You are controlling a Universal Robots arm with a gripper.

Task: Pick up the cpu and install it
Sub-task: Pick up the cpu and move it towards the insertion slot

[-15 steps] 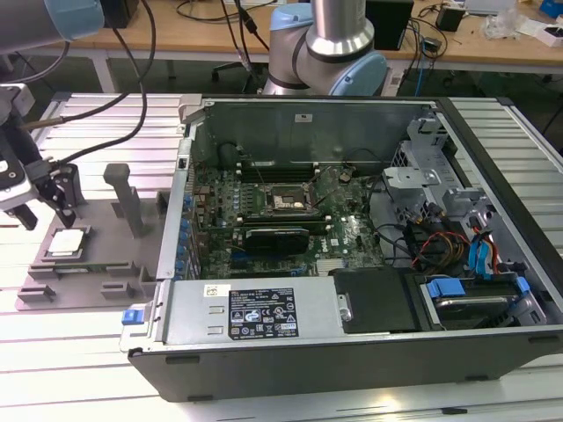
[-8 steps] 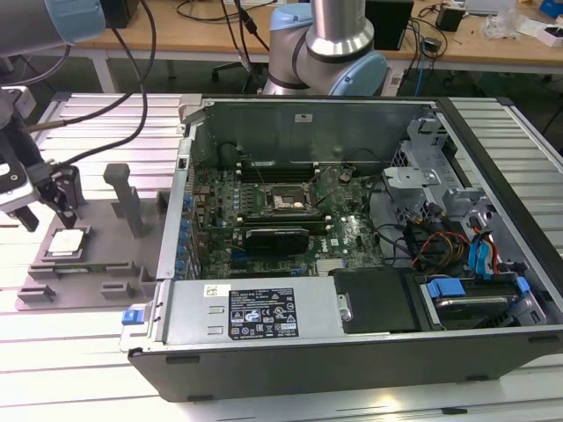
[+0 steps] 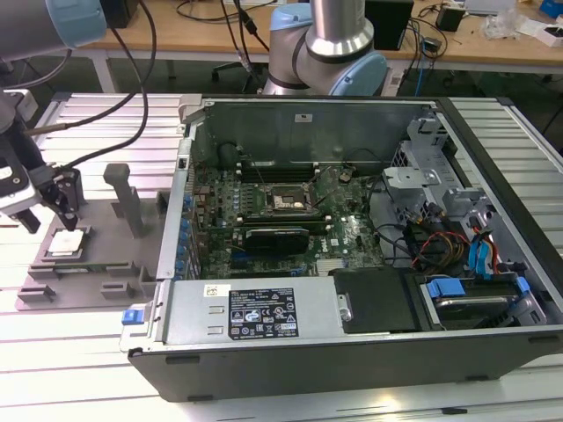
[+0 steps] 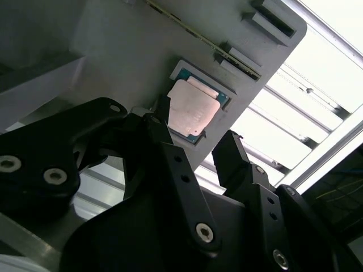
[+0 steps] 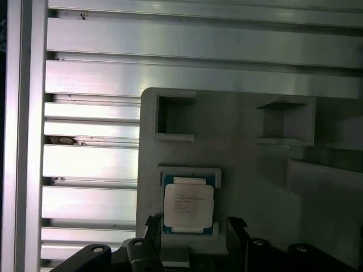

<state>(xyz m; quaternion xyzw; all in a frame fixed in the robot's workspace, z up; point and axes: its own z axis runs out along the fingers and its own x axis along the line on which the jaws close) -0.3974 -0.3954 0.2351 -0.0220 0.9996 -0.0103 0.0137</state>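
Note:
The cpu (image 3: 68,243), a small square chip with a pale metal top, lies flat in a recess of the grey fixture tray (image 3: 104,230) at the exterior view's left. My gripper (image 3: 51,218) hangs just over it, open, with nothing between the fingers. In both wrist views the cpu (image 4: 193,109) (image 5: 188,205) lies in line with the gap between the two black fingertips, which stand wider apart than the chip. The gripper (image 4: 195,131) (image 5: 194,229) does not touch it. The black socket (image 3: 283,200) sits on the motherboard inside the open computer case (image 3: 264,308).
Upright grey posts (image 3: 125,195) rise from the fixture tray close to the gripper. The case wall (image 3: 180,189) stands between the tray and the motherboard. Cables and drive bays (image 3: 457,237) fill the case at the exterior view's right. The ribbed aluminium table (image 3: 79,352) lies all around.

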